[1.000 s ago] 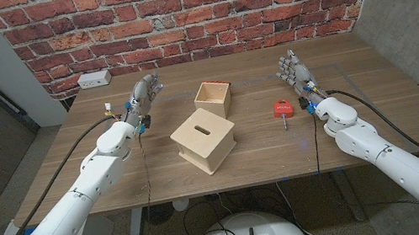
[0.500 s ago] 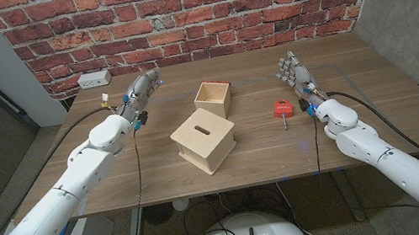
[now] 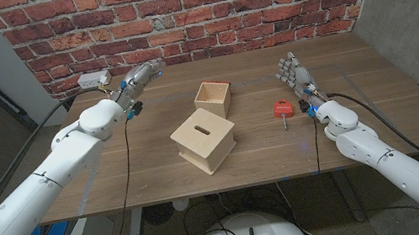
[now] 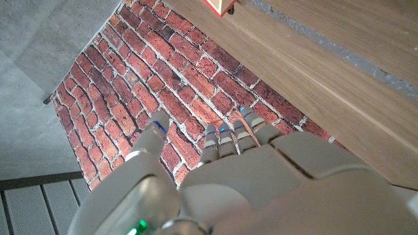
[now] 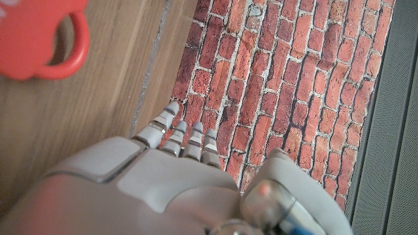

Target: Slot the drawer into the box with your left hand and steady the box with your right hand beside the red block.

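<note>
The light wooden box (image 3: 205, 140) with a slot in its top sits mid-table, turned at an angle. Just behind it stands the small open-topped drawer (image 3: 213, 98). The red block (image 3: 282, 109) lies to the box's right and shows again in the right wrist view as a red block (image 5: 39, 39). My left hand (image 3: 139, 80) hovers at the back left, fingers stretched rightward toward the wall, holding nothing; it also shows in its own wrist view, left hand (image 4: 222, 183). My right hand (image 3: 296, 75) stands open just right of the red block, fingers pointing at the wall, right hand (image 5: 176, 176).
A white power strip (image 3: 92, 79) lies at the table's back left corner, close to my left hand. The brick wall (image 3: 191, 9) closes the far side. Bare table (image 3: 378, 106) stretches to the right of my right arm.
My left arm has risen and swung toward the back of the table, its hand now pointing rightward near the power strip. The right hand, box, drawer and red block have not moved.
</note>
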`<action>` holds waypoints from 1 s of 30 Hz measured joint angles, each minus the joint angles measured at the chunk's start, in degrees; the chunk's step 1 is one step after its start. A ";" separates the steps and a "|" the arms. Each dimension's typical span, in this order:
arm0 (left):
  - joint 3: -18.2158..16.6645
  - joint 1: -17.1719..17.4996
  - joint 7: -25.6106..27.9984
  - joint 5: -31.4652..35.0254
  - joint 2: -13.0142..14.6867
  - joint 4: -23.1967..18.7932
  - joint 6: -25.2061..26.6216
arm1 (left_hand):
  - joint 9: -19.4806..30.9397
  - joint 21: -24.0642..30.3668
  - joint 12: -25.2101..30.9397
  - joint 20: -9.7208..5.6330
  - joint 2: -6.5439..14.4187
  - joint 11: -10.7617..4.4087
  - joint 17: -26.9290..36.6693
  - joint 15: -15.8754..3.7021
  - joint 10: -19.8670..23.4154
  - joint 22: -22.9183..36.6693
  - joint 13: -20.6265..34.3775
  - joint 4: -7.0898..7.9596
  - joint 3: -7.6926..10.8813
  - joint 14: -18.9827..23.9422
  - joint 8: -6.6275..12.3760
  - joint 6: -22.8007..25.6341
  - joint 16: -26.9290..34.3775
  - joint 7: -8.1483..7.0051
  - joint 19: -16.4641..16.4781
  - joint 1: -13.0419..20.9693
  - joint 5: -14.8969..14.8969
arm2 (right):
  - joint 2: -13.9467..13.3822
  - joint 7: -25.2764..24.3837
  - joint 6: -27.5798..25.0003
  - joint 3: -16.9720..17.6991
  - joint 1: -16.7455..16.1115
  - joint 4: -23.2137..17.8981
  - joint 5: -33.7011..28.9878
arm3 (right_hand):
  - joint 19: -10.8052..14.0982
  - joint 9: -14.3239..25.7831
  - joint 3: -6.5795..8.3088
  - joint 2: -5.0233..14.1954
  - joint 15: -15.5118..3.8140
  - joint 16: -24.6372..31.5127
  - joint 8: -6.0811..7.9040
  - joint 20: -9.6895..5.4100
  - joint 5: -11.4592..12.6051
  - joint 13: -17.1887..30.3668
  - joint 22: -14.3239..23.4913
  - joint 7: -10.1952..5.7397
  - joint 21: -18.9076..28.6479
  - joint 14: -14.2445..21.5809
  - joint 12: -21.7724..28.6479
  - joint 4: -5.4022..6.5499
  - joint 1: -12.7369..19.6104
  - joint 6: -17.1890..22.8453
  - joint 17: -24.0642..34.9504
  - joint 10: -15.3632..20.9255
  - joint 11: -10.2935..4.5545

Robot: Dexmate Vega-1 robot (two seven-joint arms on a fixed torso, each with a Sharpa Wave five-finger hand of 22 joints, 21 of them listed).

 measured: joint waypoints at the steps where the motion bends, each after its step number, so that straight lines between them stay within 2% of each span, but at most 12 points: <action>1: 0.00 0.00 -0.16 0.35 0.00 0.00 0.20 | 0.00 0.00 0.00 -0.08 0.06 -0.15 0.00 -0.09 0.16 0.00 0.00 0.00 0.00 0.09 0.00 0.23 0.00 -0.23 0.08 0.44 0.00 | 0.01 0.00 0.00 0.01 0.00 0.04 0.00 | 0.00 0.00 0.00 0.00 0.00 0.00 0.00 0.00 0.00 0.00 0.00 0.00 0.00 0.00 0.00 0.00 0.00 0.00 0.00 0.00 0.00; 8: 2.74 -4.03 -2.41 4.78 1.30 -1.48 2.89 | 0.00 0.00 0.00 -0.09 -1.09 -1.05 0.00 -0.81 1.07 0.00 0.00 -0.23 0.24 0.81 0.12 1.21 0.00 -1.21 0.09 2.34 0.21 | 0.04 0.90 0.63 0.24 0.05 0.71 0.48 | 0.00 0.00 0.22 0.00 0.00 0.00 0.00 0.00 -0.01 0.00 0.00 0.00 0.00 0.00 0.00 -0.22 0.00 0.00 0.00 0.00 0.00; 17: 5.83 -8.80 -5.76 10.24 1.99 -2.49 5.91 | -0.01 -0.38 0.00 0.07 -2.39 -2.72 0.00 -0.78 2.89 0.00 0.00 -0.54 0.55 2.53 0.89 3.45 0.26 -3.04 0.21 6.55 0.42 | 0.17 1.89 1.19 0.49 0.30 1.60 1.11 | 0.00 0.00 0.36 0.31 0.00 0.00 0.00 0.00 -0.01 0.00 0.00 -0.21 -0.01 0.00 0.00 -0.36 0.31 -0.21 -0.27 0.00 0.00; 28: 9.56 -14.57 -10.68 17.09 2.13 -3.18 9.21 | -0.01 -0.43 0.00 0.01 -4.06 -4.03 0.00 -0.93 4.21 0.01 0.00 -0.54 0.55 5.06 0.89 4.06 0.46 -3.65 -1.69 9.94 0.42 | 0.61 2.66 1.67 0.64 0.83 2.65 1.63 | 0.00 0.00 0.45 0.31 0.00 0.07 0.00 0.00 -0.01 0.00 0.00 -0.21 -0.04 0.00 0.00 -0.45 0.31 -0.21 -0.54 0.00 0.00; 30: 10.63 -16.09 -11.98 18.92 2.06 -3.29 9.88 | -0.01 -0.43 0.00 0.01 -4.39 -4.05 0.00 -0.92 4.64 0.01 0.00 -0.54 0.55 5.83 0.89 4.32 0.45 -4.22 -1.69 10.93 0.42 | 0.72 2.73 1.70 0.65 0.91 2.78 1.68 | 0.00 0.00 0.68 0.31 0.00 0.23 0.00 0.00 -0.01 -0.01 0.00 -0.21 -0.04 0.00 0.00 -0.22 0.31 -0.21 -0.56 0.00 0.00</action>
